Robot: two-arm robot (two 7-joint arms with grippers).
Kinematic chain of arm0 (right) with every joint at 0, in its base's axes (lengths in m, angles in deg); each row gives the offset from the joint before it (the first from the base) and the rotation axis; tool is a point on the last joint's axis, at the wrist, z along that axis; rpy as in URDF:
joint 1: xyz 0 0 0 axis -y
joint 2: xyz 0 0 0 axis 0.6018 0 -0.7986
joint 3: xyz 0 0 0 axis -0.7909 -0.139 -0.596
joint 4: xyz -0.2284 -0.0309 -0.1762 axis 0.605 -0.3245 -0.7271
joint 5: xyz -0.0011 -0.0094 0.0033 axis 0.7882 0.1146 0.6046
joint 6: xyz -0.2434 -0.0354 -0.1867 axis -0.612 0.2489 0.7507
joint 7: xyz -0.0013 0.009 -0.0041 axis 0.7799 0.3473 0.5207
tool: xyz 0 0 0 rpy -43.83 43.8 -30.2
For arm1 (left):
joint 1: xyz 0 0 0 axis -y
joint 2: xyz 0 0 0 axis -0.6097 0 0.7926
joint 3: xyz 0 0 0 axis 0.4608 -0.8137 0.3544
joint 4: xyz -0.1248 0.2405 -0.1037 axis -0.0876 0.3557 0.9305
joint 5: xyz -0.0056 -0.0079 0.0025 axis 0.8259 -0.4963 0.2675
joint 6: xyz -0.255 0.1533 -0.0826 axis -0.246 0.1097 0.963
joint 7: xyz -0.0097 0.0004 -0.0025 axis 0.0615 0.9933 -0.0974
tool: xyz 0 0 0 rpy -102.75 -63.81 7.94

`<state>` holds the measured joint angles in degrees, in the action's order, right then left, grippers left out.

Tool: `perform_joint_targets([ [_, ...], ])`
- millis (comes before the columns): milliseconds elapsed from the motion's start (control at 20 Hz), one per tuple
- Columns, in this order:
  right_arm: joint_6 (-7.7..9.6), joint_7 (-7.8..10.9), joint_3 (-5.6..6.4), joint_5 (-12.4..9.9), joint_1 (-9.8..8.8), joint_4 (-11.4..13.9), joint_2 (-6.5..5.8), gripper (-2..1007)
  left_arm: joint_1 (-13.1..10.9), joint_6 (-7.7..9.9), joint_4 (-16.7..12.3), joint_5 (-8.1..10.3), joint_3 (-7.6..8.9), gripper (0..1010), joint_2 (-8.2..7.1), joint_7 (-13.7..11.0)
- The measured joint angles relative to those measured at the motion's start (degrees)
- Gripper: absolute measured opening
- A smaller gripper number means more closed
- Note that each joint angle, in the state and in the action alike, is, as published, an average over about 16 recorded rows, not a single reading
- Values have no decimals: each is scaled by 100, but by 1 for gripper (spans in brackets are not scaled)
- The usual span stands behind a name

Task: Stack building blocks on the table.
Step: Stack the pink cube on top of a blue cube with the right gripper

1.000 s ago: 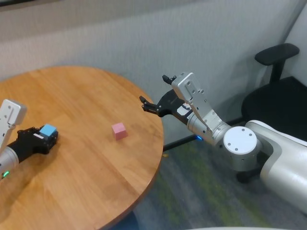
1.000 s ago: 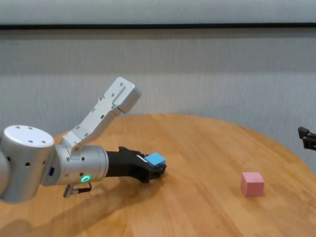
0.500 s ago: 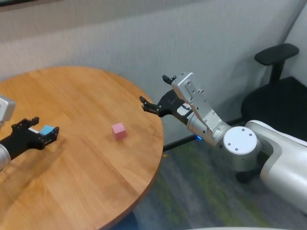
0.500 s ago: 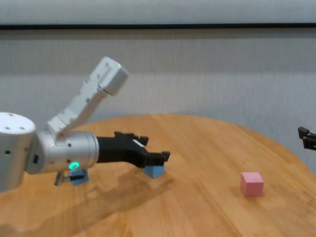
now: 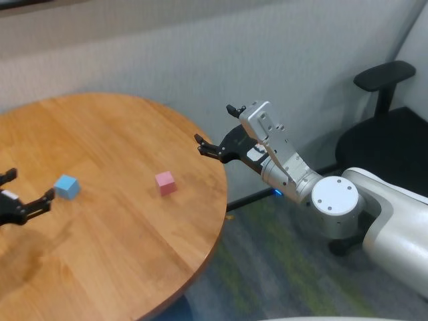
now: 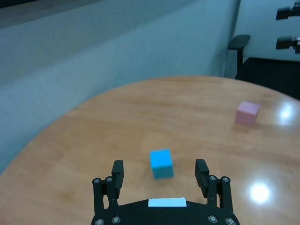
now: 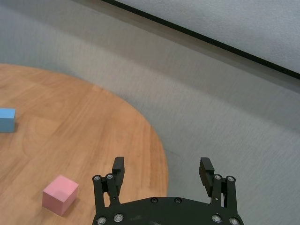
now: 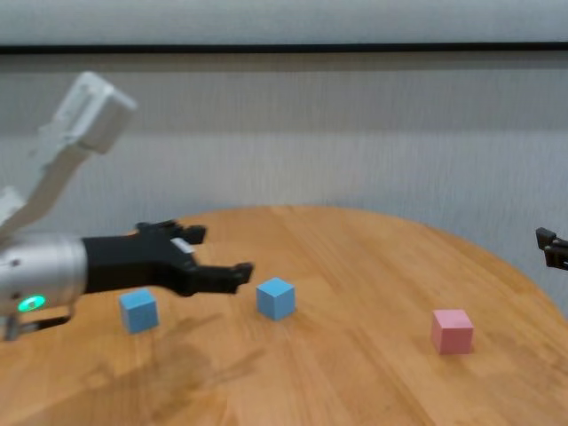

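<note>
One light blue block [image 5: 67, 186] sits alone on the round wooden table [image 5: 134, 261]; it also shows in the chest view [image 8: 276, 297] and the left wrist view [image 6: 161, 163]. My left gripper [image 5: 27, 188] is open and empty, just left of this block and apart from it. A second light blue block [image 8: 138, 311] sits further left, behind the left arm. The pink block [image 5: 165, 182] sits alone near the table's right edge [image 8: 453, 330]. My right gripper [image 5: 215, 124] hangs open and empty in the air past that right edge, above the height of the pink block [image 7: 60, 194].
A black office chair [image 5: 388, 83] stands on the floor at the far right. A grey wall [image 5: 167, 53] runs behind the table. The table's right edge [image 5: 224, 194] drops to carpet.
My left gripper has opened, left the light blue block on the table, and drawn back to the left. The right arm has not moved.
</note>
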<state>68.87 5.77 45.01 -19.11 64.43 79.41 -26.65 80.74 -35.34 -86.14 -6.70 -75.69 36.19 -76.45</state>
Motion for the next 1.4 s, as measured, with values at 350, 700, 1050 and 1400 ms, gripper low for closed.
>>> perform_joint_targets([
  [350,0,0,0,0,0,0,0,1005,-467,-3,-625,200,136,1000,-447,-45],
  [700,37,109,60,-156,-55,48,51,1005,-588,-16,-750,252,172,1000,-565,-58],
  [1050,262,292,233,-585,-207,224,216,1005,-541,-21,-685,238,155,1000,-523,-69],
  [1400,756,438,416,-1121,-370,431,499,1005,-514,-24,-651,229,146,1000,-502,-76],
])
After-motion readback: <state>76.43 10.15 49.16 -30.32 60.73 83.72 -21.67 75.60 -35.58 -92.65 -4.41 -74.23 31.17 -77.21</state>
